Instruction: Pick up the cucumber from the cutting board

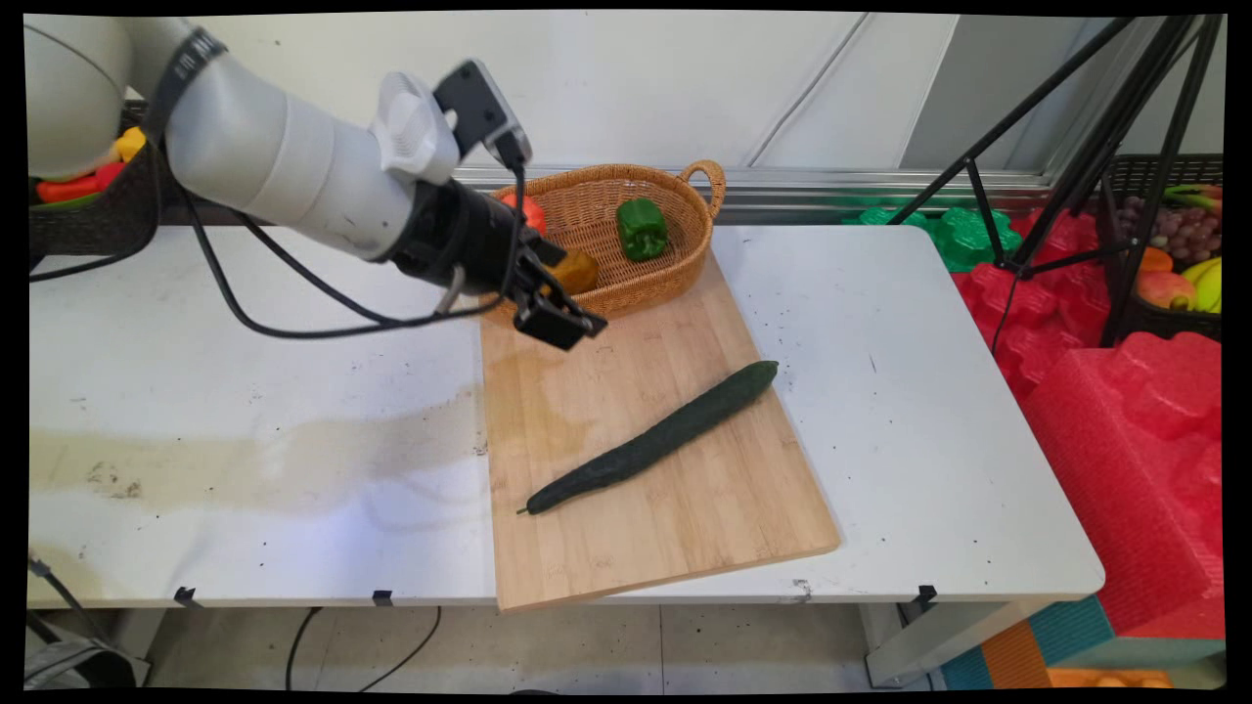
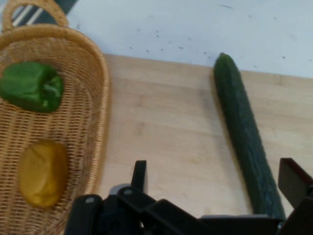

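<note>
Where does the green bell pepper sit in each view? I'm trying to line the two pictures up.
Main view: the green bell pepper lies in the wicker basket, upper centre, just right of the gripper.
Hand view: the pepper is at the upper left, inside the same basket, above a yellow-brown fruit.
Shared landmark: the long cucumber on the wooden cutting board.
</note>
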`<state>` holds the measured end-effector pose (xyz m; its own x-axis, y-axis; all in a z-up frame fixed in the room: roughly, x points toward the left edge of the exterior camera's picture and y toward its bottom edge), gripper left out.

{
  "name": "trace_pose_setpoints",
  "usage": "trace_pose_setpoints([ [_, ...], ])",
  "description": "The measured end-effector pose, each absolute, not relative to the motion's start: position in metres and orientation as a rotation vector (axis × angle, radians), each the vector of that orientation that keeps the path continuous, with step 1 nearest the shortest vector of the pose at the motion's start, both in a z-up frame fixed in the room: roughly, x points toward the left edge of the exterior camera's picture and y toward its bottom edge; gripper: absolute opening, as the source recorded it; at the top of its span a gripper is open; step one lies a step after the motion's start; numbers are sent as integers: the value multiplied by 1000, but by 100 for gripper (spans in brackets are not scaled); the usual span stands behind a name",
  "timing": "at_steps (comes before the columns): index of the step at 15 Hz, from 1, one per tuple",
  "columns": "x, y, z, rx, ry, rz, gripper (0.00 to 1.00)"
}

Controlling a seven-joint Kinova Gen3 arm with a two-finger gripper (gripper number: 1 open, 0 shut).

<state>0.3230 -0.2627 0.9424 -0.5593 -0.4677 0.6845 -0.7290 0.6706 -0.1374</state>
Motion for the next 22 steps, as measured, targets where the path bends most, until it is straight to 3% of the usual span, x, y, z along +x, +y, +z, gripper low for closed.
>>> trace_pose_setpoints([
  [9,265,-292,907,904,-2401,483,100],
  [22,207,-345,826,900,-2545,332,100],
])
